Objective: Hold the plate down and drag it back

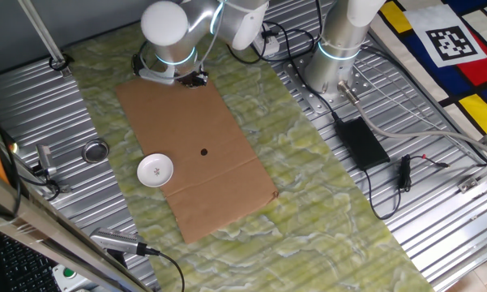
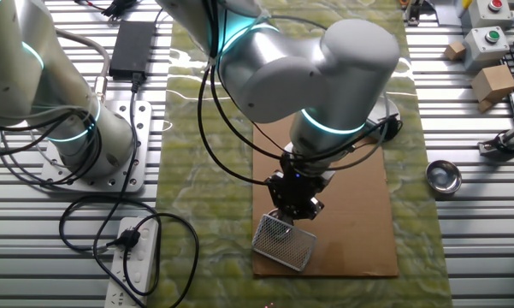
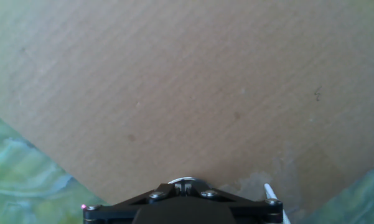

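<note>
The plate (image 1: 155, 170) is a small round white dish with a tiny dark mark at its centre. It lies on the left edge of a brown cardboard sheet (image 1: 196, 130), towards its near end. My gripper (image 1: 196, 79) is at the sheet's far end, well away from the plate, pointing down just above the cardboard. In the other fixed view the gripper (image 2: 292, 214) hangs over the cardboard and the arm hides most of the plate. In the hand view the gripper (image 3: 185, 182) shows fingers closed, with only bare cardboard ahead.
A grey metal ring-shaped dish (image 1: 96, 151) sits on the ribbed table left of the plate. A metal mesh piece (image 2: 284, 241) lies beside the gripper. A small dark spot (image 1: 204, 152) marks the cardboard. A second arm's base (image 1: 334, 61), a black power brick (image 1: 360, 142) and cables stand to the right.
</note>
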Controlling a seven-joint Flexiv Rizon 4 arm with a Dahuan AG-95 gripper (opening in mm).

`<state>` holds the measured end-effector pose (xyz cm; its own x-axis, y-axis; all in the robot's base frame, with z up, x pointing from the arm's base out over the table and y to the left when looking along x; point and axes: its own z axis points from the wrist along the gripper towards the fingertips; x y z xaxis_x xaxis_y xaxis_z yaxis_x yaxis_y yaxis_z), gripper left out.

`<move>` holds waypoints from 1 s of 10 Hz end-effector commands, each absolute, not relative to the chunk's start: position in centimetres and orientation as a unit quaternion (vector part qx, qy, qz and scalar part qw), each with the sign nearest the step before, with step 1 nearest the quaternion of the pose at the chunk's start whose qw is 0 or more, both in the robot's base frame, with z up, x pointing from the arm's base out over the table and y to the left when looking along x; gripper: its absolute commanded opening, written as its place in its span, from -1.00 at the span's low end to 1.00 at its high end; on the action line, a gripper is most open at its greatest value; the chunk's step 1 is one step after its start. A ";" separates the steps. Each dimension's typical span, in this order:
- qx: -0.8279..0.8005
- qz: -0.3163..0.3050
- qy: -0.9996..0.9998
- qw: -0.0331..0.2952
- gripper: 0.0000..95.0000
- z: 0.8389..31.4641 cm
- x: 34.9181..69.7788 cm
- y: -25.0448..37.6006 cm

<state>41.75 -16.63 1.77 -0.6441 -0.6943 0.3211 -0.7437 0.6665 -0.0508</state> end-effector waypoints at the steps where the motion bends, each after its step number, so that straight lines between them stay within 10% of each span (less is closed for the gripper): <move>1: 0.388 0.080 -0.909 0.133 -1.00 1.7 41.8 -16.2; 10: 0.328 0.040 -0.940 0.090 -1.00 1.9 42.4 -13.5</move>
